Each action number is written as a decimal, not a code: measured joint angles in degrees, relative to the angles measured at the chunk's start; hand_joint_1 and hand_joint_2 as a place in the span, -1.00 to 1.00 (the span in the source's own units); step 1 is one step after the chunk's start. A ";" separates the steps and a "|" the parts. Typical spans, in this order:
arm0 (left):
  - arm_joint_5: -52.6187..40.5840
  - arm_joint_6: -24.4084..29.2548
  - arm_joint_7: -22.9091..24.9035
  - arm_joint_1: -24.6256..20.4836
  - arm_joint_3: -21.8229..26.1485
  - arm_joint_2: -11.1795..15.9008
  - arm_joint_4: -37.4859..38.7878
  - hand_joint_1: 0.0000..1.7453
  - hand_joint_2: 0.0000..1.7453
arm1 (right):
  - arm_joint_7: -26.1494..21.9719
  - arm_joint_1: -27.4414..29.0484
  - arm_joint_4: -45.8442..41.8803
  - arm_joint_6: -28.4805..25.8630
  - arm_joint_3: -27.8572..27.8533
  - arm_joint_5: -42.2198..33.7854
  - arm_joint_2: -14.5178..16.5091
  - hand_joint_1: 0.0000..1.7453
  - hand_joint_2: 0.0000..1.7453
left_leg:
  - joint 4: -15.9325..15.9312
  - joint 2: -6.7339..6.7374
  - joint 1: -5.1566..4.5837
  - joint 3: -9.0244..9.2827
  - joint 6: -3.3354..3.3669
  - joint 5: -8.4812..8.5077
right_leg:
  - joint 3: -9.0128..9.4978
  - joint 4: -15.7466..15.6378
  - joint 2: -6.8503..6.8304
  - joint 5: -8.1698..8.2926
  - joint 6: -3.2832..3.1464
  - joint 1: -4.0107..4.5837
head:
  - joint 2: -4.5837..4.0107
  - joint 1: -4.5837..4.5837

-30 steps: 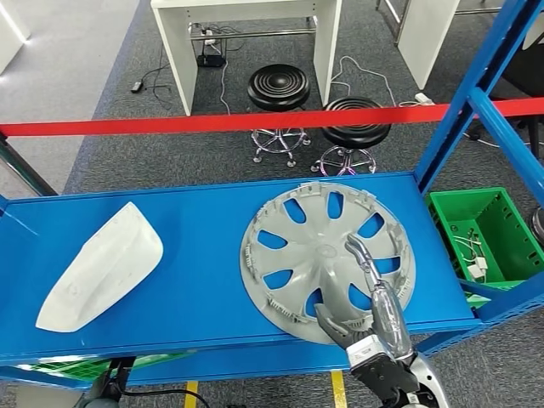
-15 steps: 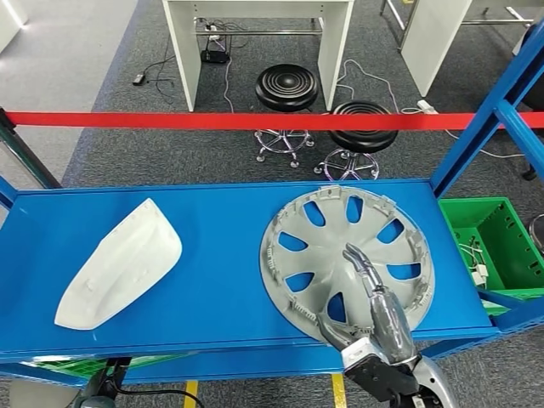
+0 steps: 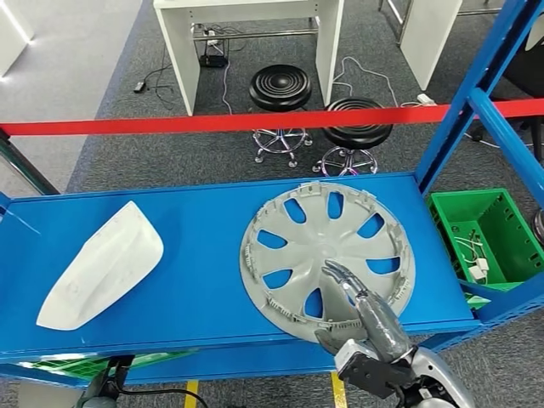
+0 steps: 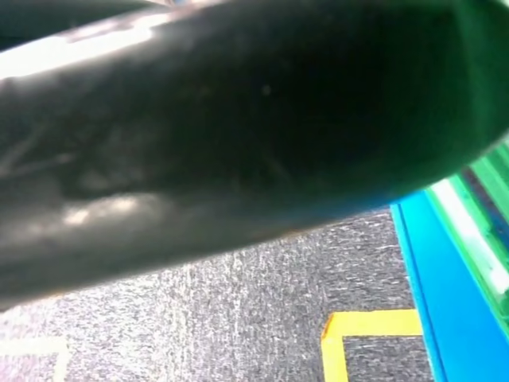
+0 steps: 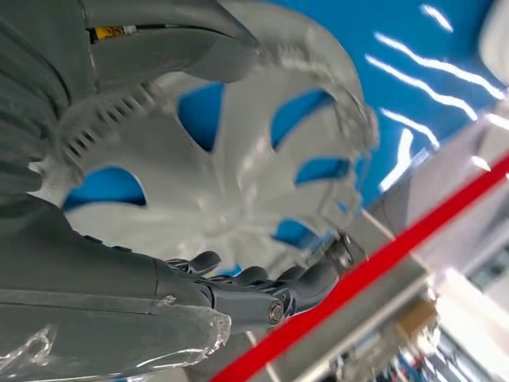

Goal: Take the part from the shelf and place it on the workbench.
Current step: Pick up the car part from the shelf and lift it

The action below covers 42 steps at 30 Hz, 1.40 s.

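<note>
Holding loose white bits — green bin [image 3: 507, 223] beside the hubcap [image 3: 327, 255].

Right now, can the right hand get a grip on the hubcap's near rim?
Probably yes. The right hand is already over the grey hubcap, fingers across its face and thumb at the near rim, at the shelf's front edge. Nothing lies between; whether it has closed is unclear.

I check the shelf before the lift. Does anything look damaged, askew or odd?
Nothing looks damaged. The hubcap lies inner side up, its near edge overhanging the shelf front, where the right hand reaches over it.
</note>
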 joint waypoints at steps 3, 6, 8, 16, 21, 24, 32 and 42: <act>0.00 0.08 0.04 0.00 0.01 0.12 0.00 -1.00 -1.00 | 0.49 -0.33 0.57 2.62 0.02 -1.11 -1.26 -1.00 1.00 | -6.34 0.04 0.00 3.09 0.35 4.65 | 0.15 0.01 0.03 -0.03 0.08 0.00 | 0.00 -0.01; 0.00 0.17 0.04 -0.20 0.01 0.21 0.00 -1.00 -1.00 | 1.13 -1.09 1.20 5.20 0.06 -1.64 -2.76 -1.00 1.00 | -15.28 0.06 -0.09 7.32 0.90 7.58 | -0.06 0.28 0.12 -0.16 0.74 0.38 | 0.00 0.02; 0.00 0.17 0.05 -0.20 0.01 0.21 0.00 -1.00 -1.00 | 1.44 -1.53 1.74 6.37 0.13 -1.62 -3.81 -1.00 1.00 | -16.12 -0.03 -0.15 7.48 1.43 7.37 | -0.19 0.15 0.12 -0.05 1.32 0.41 | 0.00 0.04; 0.03 0.02 0.04 -0.17 0.03 0.27 0.00 -1.00 -1.00 | 1.98 -2.67 3.45 7.63 0.87 -1.58 -6.21 -1.00 1.00 | -16.49 0.02 0.13 7.69 2.83 7.58 | -8.40 16.47 -0.06 -6.64 3.09 0.08 | 0.00 0.49; 0.20 -0.16 0.04 -0.38 0.04 0.10 0.00 -1.00 -1.00 | 3.12 -4.08 4.21 8.73 1.43 -1.55 -7.72 -1.00 1.00 | -16.23 -0.17 -0.06 8.03 2.02 7.21 | -0.94 1.13 0.14 0.38 2.72 0.00 | 0.00 0.42; 0.30 -0.29 0.02 -0.46 0.05 0.05 0.00 -1.00 -1.00 | 3.73 -4.69 4.54 9.28 1.66 -1.55 -8.57 -1.00 1.00 | -16.13 -0.19 -0.08 7.75 1.22 7.26 | -0.78 0.54 0.28 0.26 1.69 0.09 | 0.00 0.21; 0.74 -0.42 -0.31 -0.94 0.07 -0.43 0.00 -1.00 -1.00 | 4.51 -5.89 5.11 10.09 2.05 -1.55 -9.81 -1.00 1.00 | -0.31 0.02 -0.03 0.51 0.48 0.82 | -0.83 0.42 0.07 0.44 0.27 -0.02 | 0.00 -0.17; 0.78 -0.42 -0.54 -1.23 0.09 -0.85 0.00 -1.00 -1.00 | 4.86 -6.44 5.36 10.22 2.66 -1.58 -10.69 -0.76 1.00 | -16.43 -0.02 0.19 7.69 2.70 7.52 | -2.98 4.17 0.06 -1.97 2.61 0.15 | 0.00 0.26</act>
